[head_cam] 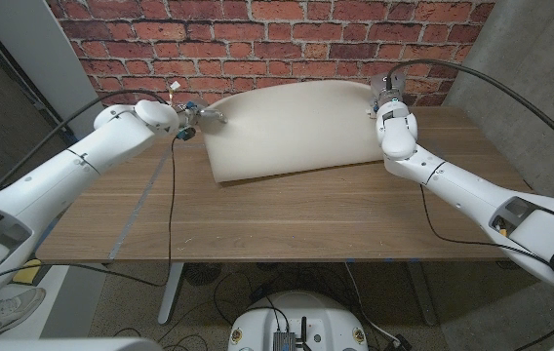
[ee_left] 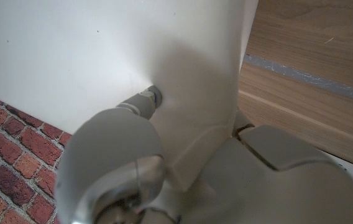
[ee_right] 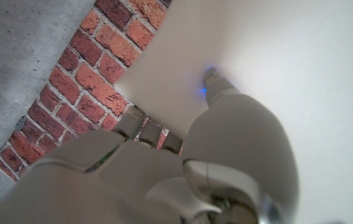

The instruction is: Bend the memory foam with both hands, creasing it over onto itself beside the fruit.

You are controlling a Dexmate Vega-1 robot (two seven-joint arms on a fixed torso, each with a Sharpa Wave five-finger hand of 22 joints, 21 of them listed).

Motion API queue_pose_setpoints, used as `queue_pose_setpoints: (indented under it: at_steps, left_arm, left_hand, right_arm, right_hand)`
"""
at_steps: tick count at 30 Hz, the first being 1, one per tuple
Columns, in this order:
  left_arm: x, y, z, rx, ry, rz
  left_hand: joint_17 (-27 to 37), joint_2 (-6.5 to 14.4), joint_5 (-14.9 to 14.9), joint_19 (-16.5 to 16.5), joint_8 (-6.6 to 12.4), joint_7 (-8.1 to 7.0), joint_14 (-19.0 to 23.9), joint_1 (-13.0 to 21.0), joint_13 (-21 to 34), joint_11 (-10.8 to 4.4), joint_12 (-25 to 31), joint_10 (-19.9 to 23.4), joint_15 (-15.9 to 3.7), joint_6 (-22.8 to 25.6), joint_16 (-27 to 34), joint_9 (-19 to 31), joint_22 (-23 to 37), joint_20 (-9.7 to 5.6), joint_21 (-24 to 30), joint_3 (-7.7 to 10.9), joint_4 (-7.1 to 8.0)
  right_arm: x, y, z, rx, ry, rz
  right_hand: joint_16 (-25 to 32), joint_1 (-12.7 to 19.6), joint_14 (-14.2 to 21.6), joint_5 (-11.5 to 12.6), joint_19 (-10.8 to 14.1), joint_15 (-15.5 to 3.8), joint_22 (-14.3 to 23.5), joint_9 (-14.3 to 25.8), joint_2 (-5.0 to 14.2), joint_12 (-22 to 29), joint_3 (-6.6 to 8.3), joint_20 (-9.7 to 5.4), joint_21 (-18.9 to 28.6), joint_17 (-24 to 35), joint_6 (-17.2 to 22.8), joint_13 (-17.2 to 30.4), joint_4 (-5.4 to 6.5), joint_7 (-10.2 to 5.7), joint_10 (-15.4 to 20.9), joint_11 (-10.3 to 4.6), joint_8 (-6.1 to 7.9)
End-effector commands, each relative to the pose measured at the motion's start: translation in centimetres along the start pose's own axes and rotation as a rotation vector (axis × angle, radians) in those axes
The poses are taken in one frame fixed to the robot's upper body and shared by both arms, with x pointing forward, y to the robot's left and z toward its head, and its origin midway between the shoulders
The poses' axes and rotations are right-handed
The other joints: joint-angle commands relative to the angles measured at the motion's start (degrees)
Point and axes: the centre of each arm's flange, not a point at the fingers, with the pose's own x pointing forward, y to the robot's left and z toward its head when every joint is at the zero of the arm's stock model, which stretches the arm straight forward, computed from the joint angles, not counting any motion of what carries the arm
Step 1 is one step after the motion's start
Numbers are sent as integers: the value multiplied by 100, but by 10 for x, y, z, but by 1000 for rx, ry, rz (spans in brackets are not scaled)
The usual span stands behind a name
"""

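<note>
The memory foam (head_cam: 292,132) is a thick cream slab at the back middle of the wooden table (head_cam: 287,219). Its far edge is raised and curves up in front of the brick wall, while its near edge lies on the wood. My left hand (head_cam: 199,119) grips the foam's far left corner. In the left wrist view a finger (ee_left: 146,102) presses into the foam's face (ee_left: 89,50), with the rest of the hand on the other side of its edge. My right hand (head_cam: 386,97) holds the far right corner. In the right wrist view a fingertip (ee_right: 212,82) digs into the foam (ee_right: 301,56).
A brick wall (head_cam: 257,39) stands right behind the table and a concrete pillar (head_cam: 531,68) rises at the back right. A grey tape strip (head_cam: 145,200) runs diagonally across the table's left part, and a thin cable (head_cam: 172,195) hangs from my left arm.
</note>
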Motion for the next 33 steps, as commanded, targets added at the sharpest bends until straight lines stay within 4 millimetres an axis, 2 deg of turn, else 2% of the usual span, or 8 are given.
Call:
queue_pose_setpoints:
  at_steps: [1,6,10,14,19,24,29,33]
  left_arm:
    - [23,-6,7,16,30,24]
    - [30,-8,8,20,37,10]
    - [33,-8,9,22,36,9]
    - [36,-7,9,23,42,17]
    - [40,-6,11,27,46,25]
    - [46,-6,16,32,56,36]
    - [47,-6,17,-10,71,61]
    - [49,-6,20,-8,103,97]
  left_hand:
    - [10,46,14,-9,469,205,-6,-21,12,-23,-17,-1,2,139,-1,21,25,17,46,107,-38]
    - [10,46,11,-23,475,204,-14,-30,10,-16,-14,4,3,138,-2,25,25,18,59,121,-40]
    - [10,47,9,-42,478,204,-31,-38,8,-8,-18,-7,12,135,-6,27,24,17,69,133,-41]
    - [10,47,7,-52,474,205,-36,-44,8,-12,-19,-11,5,127,-5,22,23,19,78,142,-42]
    - [10,46,4,-66,478,205,-49,-52,7,-11,-17,-11,-2,125,-7,24,22,7,91,156,-46]
    - [8,41,2,-69,485,206,-45,-57,7,-9,-16,-13,-2,127,-4,28,20,9,105,167,-53]
    - [5,33,0,-67,499,206,-30,-65,4,-27,-14,-8,1,141,3,36,18,6,125,180,-63]
    - [3,25,-1,-59,518,206,-11,-70,3,-31,-9,5,4,158,9,53,17,10,138,186,-70]
  right_arm:
    - [7,1,4,63,-12,-6]
    - [9,0,0,163,-26,64]
    - [7,-1,-3,215,-18,28]
    - [3,-1,-8,287,2,-22]
    - [-6,0,-12,349,-3,-110]
    - [-26,8,-6,390,-10,-303]
    - [-42,17,1,386,-11,-404]
    - [-50,21,3,392,1,-451]
  right_hand:
    - [-184,-558,-31,-6,67,-876,1,-144,-231,-139,-164,172,43,-39,-1570,4,90,-182,-642,90,-677]
    - [-524,-1210,-816,283,-136,-572,7,-205,-622,-168,-464,301,-119,-16,-4017,-37,107,99,-2311,349,-718]
    - [-602,-1505,-1351,458,-350,-385,1,-209,-667,-139,-592,279,-270,55,-5096,-54,158,254,-3181,492,-697]
    - [-662,-1797,-2092,548,-941,-110,-6,-208,-614,-144,-729,383,-598,81,-5935,-73,236,418,-4074,727,-675]
    - [-688,-2083,-2694,496,-1545,-13,-19,-201,-475,-100,-830,404,-888,63,-6121,-77,373,440,-4465,830,-617]
    - [-624,-2250,-2667,449,-1603,-40,-24,-203,-496,-48,-910,467,-916,45,-6001,-82,439,340,-4429,743,-567]
    - [-433,-2456,-2204,390,-1301,-56,-24,-198,-574,134,-1019,460,-817,5,-5554,-77,478,332,-4071,713,-444]
    - [-506,-2567,-2379,368,-1405,9,-25,-194,-653,70,-1090,492,-873,-6,-5472,-74,493,280,-4251,715,-451]
